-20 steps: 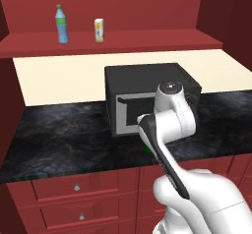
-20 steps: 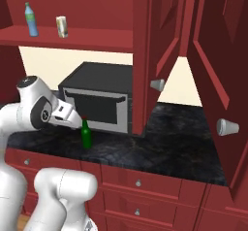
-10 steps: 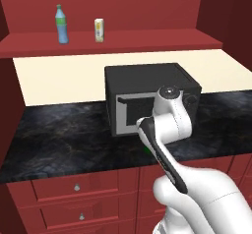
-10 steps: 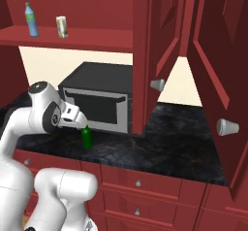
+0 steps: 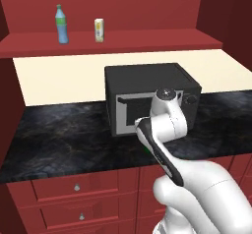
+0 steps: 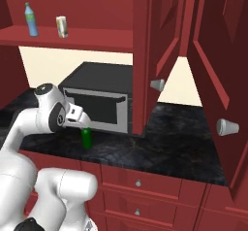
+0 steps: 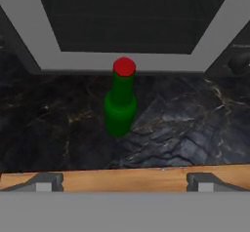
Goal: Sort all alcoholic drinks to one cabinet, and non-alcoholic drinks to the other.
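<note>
From the left base view we see the blue bottle (image 5: pixel 61 24) and carton (image 5: pixel 99 30) on the shelf (image 5: pixel 147 42). Right base view: green bottle (image 6: pixel 86 138) upright on the bench (image 6: pixel 164 145), before the microwave (image 6: pixel 104 96). Hand view: our end effector (image 7: pixel 124 182) spread wide, empty, bottle beyond it.

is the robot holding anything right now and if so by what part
Nothing is held. The gripper is open above the green bottle, which stands free on the counter.

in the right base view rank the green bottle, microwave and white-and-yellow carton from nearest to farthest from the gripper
1. green bottle: on the dark counter, just below the open gripper.
2. microwave: right behind the bottle, at the counter's back.
3. white-and-yellow carton: up on the open shelf, high and left.
</note>
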{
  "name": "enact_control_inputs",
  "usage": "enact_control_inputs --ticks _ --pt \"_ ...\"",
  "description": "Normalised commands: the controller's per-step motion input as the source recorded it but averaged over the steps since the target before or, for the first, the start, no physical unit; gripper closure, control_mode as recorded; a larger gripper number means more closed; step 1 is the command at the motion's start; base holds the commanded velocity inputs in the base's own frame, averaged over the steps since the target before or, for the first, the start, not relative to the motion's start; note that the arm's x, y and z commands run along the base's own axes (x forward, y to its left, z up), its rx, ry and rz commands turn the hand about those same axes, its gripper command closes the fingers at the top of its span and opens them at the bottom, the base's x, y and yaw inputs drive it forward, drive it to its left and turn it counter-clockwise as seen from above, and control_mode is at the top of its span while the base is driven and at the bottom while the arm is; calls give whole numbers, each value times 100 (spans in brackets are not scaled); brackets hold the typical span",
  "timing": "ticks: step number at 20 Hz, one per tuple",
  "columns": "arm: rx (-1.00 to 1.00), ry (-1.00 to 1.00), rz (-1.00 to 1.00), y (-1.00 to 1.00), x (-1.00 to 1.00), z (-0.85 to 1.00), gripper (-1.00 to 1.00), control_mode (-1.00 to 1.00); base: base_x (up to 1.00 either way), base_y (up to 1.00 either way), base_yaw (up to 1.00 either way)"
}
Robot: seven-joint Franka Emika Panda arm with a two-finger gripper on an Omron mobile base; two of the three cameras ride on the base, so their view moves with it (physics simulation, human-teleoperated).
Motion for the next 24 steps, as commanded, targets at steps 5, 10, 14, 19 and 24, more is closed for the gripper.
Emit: enact_control_inputs --ticks 5,10,14,19,24 --pt "0 -1 0 0 3 -25 -100 -100 0 0 0" --pt "0 -14 1 -2 0 -17 -100 -100 0 0 0" --pt "0 -12 0 -11 0 -22 -100 -100 0 0 0" --pt "1 -1 0 -11 10 -5 -100 -100 0 0 0" --pt "9 0 0 0 32 0 -100 -100 0 0 0"
